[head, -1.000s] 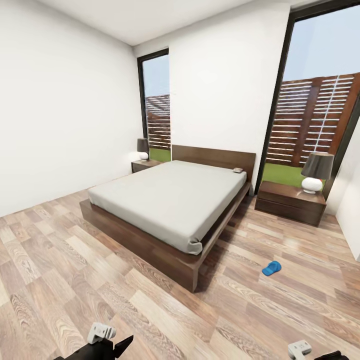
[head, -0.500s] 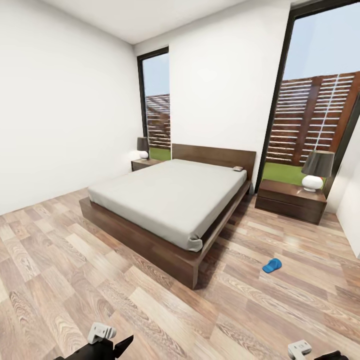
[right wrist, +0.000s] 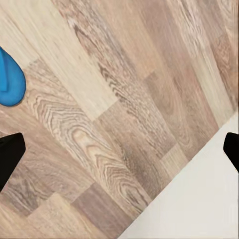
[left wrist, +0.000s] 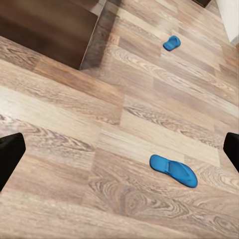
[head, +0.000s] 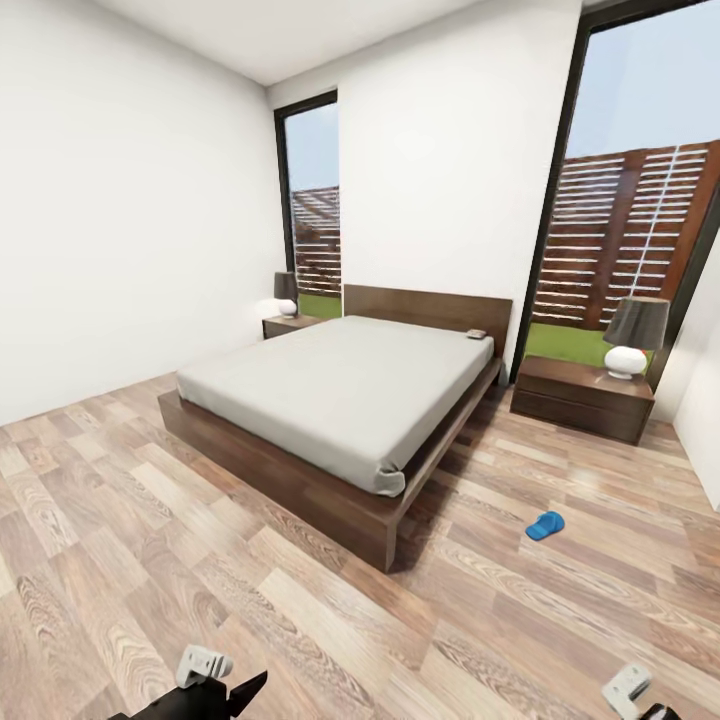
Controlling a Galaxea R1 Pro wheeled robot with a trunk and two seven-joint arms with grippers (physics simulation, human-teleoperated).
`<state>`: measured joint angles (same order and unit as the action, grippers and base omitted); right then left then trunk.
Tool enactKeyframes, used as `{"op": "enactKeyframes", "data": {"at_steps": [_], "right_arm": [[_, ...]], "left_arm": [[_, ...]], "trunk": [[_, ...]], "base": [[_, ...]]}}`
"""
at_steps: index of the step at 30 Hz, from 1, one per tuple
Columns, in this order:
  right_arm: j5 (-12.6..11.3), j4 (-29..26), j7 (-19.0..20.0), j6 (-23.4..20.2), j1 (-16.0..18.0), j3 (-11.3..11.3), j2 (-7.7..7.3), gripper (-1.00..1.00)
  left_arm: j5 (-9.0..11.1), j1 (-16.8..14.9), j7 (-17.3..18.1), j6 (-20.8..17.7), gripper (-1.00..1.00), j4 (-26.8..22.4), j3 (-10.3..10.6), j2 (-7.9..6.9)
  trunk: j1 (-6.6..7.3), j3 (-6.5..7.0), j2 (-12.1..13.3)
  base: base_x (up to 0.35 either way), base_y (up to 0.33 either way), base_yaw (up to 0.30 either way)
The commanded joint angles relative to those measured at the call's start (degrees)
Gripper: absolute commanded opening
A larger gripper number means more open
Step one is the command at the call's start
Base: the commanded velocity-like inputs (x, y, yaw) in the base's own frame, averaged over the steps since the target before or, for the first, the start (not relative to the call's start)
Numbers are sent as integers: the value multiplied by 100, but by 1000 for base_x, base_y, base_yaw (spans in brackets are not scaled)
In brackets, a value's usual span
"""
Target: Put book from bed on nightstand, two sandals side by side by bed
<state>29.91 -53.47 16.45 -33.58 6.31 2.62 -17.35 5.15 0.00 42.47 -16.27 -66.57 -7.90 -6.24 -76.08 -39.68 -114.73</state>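
The bed (head: 340,400) with its off-white mattress fills the middle of the head view. The small dark book (head: 476,335) lies on the mattress by the headboard, at the right corner. One nightstand (head: 583,400) stands right of the bed, the other nightstand (head: 288,325) at its far left. A blue sandal (head: 545,525) lies on the floor right of the bed's foot. In the left wrist view a second sandal (left wrist: 174,170) lies close below my open left gripper (left wrist: 119,152), with the far sandal (left wrist: 172,43) beyond. My right gripper (right wrist: 119,152) is open over bare floor, a sandal's edge (right wrist: 10,79) beside it.
A lamp (head: 632,340) stands on the right nightstand and a smaller lamp (head: 287,296) on the left one. Tall black-framed windows (head: 640,200) flank the headboard wall. The bed's dark frame corner (left wrist: 45,25) shows in the left wrist view. A white wall base (right wrist: 199,204) runs close to my right gripper.
The whole head picture has shifted slightly, so the camera moved. My right wrist has shifted a little to the right at the picture's lower edge. Bed, book and sandal lie unchanged.
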Motion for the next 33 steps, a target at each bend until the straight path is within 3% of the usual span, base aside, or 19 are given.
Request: {"op": "enactKeyframes", "data": {"at_steps": [1,8,10,16,18,23,33], "right_arm": [[121,5,-45,101,2,5,2,100],[170,-1,8,207,2,-4,4,100],[170,-11,415,218,2,-5,4,100],[173,-226,2723,346,2,10,-30,100],[176,-299,3168,422,2,21,-40,100],[185,-356,3530,531,2,34,-43,100],[194,-364,3578,562,2,44,-41,100]], "left_arm": [[51,0,15,-59,100,-5,-2,-1],[54,0,17,-65,100,-5,-1,-1],[55,0,20,-67,100,-5,-1,-1],[56,0,24,-69,100,-5,5,0],[56,0,24,-69,100,-5,6,0],[56,0,24,-69,100,-5,7,0],[48,0,24,-74,100,-5,7,0]], "trunk": [[-22,-23,-44],[-176,-149,-325],[-220,-185,-405],[-352,-293,-646],[-396,-329,-726],[-505,-418,-926],[-725,-598,-1327]], "base": [[0,0,0],[0,0,0],[0,0,0],[0,0,0],[0,0,0],[0,0,0],[0,0,0]]}}
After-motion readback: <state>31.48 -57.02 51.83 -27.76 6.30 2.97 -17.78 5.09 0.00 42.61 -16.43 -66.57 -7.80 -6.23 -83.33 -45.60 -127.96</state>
